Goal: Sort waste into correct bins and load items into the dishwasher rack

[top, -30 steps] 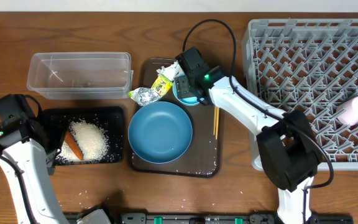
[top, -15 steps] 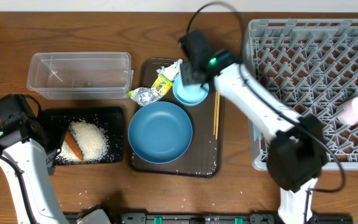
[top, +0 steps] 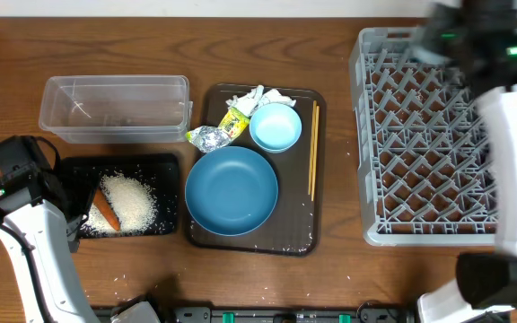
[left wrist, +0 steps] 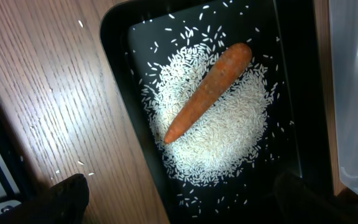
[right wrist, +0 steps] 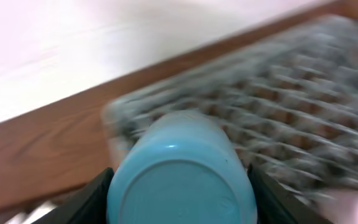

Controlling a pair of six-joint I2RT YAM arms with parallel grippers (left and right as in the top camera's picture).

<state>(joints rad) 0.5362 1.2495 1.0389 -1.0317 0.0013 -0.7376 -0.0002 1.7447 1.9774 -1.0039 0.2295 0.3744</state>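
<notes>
Light blue cup [right wrist: 179,162] – clamped base-outward between the right gripper's [right wrist: 179,186] jaws, held in the air above the dishwasher rack [top: 420,152]. The wrist view is blurred, so which peg row lies below can't be told. Step in hand looks like loading the cup into the rack. Next move calls for lowering it, mouth down, between pegs and then letting go. Left gripper [left wrist: 185,194] hangs with jaws spread and empty over the black tray [left wrist: 120,93] – carrot [left wrist: 207,93] lying across the rice [left wrist: 229,143]. Dark blue bowl [top: 232,190] and chopsticks [top: 312,148] not yet loaded.
</notes>
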